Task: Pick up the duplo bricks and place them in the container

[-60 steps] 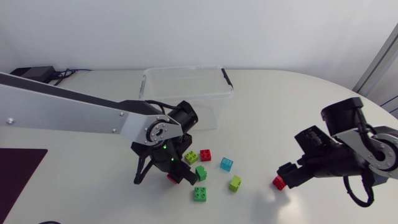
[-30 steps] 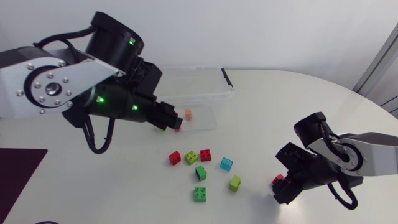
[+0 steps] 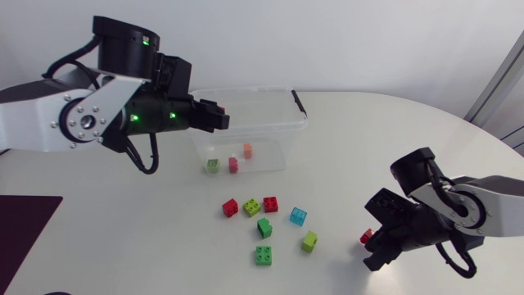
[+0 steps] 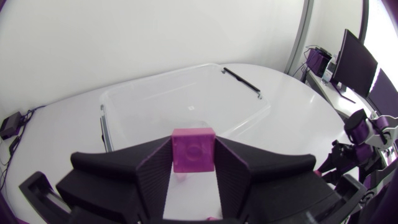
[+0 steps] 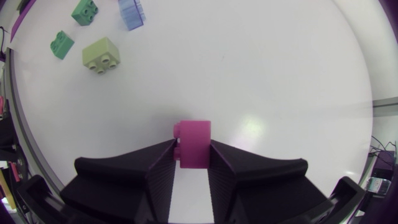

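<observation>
A: Where is the carried brick (image 4: 193, 149) kept?
B: Over the container (image 3: 246, 93), at its left edge. It is clamped from both sides by the left claw (image 3: 219, 116), so that it can be dropped among the three bricks (image 3: 232, 165) lying inside.
A: And the right claw (image 3: 372, 246)?
B: It is closed on the stray brick (image 5: 193, 142), well right of the container, low at the table. A lift is judged to be due next. Seven bricks (image 3: 264, 227) are left scattered in front of the container.
</observation>
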### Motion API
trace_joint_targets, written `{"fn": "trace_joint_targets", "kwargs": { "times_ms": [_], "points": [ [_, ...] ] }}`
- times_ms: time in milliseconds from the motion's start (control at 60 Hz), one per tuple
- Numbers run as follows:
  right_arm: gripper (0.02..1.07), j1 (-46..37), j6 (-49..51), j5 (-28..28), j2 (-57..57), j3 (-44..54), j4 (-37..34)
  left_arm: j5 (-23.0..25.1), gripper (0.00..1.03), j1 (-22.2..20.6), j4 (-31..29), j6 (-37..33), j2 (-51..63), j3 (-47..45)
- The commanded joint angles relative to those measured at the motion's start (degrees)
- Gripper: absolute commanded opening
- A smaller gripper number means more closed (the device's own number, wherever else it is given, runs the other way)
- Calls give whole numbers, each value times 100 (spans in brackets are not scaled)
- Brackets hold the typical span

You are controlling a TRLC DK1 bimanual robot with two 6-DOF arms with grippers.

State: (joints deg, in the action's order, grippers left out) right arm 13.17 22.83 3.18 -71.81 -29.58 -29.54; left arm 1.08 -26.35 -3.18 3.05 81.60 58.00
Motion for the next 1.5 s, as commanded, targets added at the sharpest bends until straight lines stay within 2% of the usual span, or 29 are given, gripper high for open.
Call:
{"fn": "trace_joint_targets", "kwargs": {
  "times_ms": [0, 83, 100, 133, 233, 250, 317, 350, 450, 533, 633, 733, 750, 800, 867, 900, 1000, 1083, 1217, 1283, 1317, 1350, 1433, 1483],
  "points": [
    [12, 168, 81, 16, 352, -382, -289, 15, 28, 86, 221, 135, 418, 115],
    [12, 415, -68, 34, 589, -830, -685, -99, 44, 191, 397, 152, 831, 344],
    [12, 485, -112, 34, 624, -944, -773, -99, 44, 200, 397, 152, 831, 344],
    [12, 590, -182, 34, 642, -1102, -869, -108, 55, 297, 476, 143, 1077, 520],
    [12, 959, -402, 34, 607, -1612, -1036, -108, 67, 464, 634, 152, 1288, 713],
    [12, 1021, -437, 25, 581, -1717, -1045, -108, 75, 490, 749, 135, 1279, 713],
    [12, 1162, -516, 25, 466, -1990, -1045, -108, 78, 508, 810, 135, 1182, 713],
    [12, 1214, -560, 34, 370, -2201, -957, -108, 84, 525, 845, 143, 989, 643],
    [12, 1285, -683, 113, 62, -2763, -685, -249, 85, 508, 1232, 55, 286, 230],
    [12, 1267, -850, 227, -237, -3273, -395, -249, 85, 402, 1232, -129, -285, -60],
    [12, 1258, -982, 306, -553, -3669, -61, -196, 85, 253, 793, -410, -795, -289],
    [13, 1258, -1096, 403, -958, -4029, 414, 243, 85, 244, 300, -665, -1085, -561],
    [13, 1250, -1123, 455, -1063, -4108, 502, 446, 85, 244, 81, -780, -1103, -641],
    [13, 1250, -1140, 455, -1256, -4275, 581, 727, 85, 253, -262, -955, -1059, -685],
    [13, 1241, -1184, 473, -1467, -4442, 774, 771, 85, 209, -385, -1087, -1015, -799],
    [13, 1250, -1202, 499, -1810, -4767, 871, 885, 85, 25, -745, -1412, -883, -931],
    [14, 1276, -1272, 535, -2276, -5145, 1117, 894, 85, -371, -1071, -1711, -567, -1062],
    [14, 1285, -1272, 526, -2707, -5488, 1152, 894, 85, -626, -1176, -1878, -206, -1124],
    [18, 1293, -1263, 517, -3278, -5971, 1223, 894, 85, -696, -1167, -1966, 374, -1027],
    [32, 1311, -1237, 508, -3577, -6261, 1179, 885, 85, -723, -1150, -2142, 646, -1001],
    [45, 1329, -1193, 499, -3709, -6420, 1117, 885, 85, -714, -1150, -2203, 769, -966],
    [53, 1346, -1176, 482, -3761, -6490, 1091, 885, 85, -705, -1150, -2282, 848, -948],
    [91, 1381, -1167, 411, -3709, -6648, 976, 867, 85, -582, -1150, -2529, 1191, -781],
    [95, 1390, -1167, 411, -3542, -6578, 906, 867, 85, -547, -1150, -2590, 1288, -728]
  ]
}}
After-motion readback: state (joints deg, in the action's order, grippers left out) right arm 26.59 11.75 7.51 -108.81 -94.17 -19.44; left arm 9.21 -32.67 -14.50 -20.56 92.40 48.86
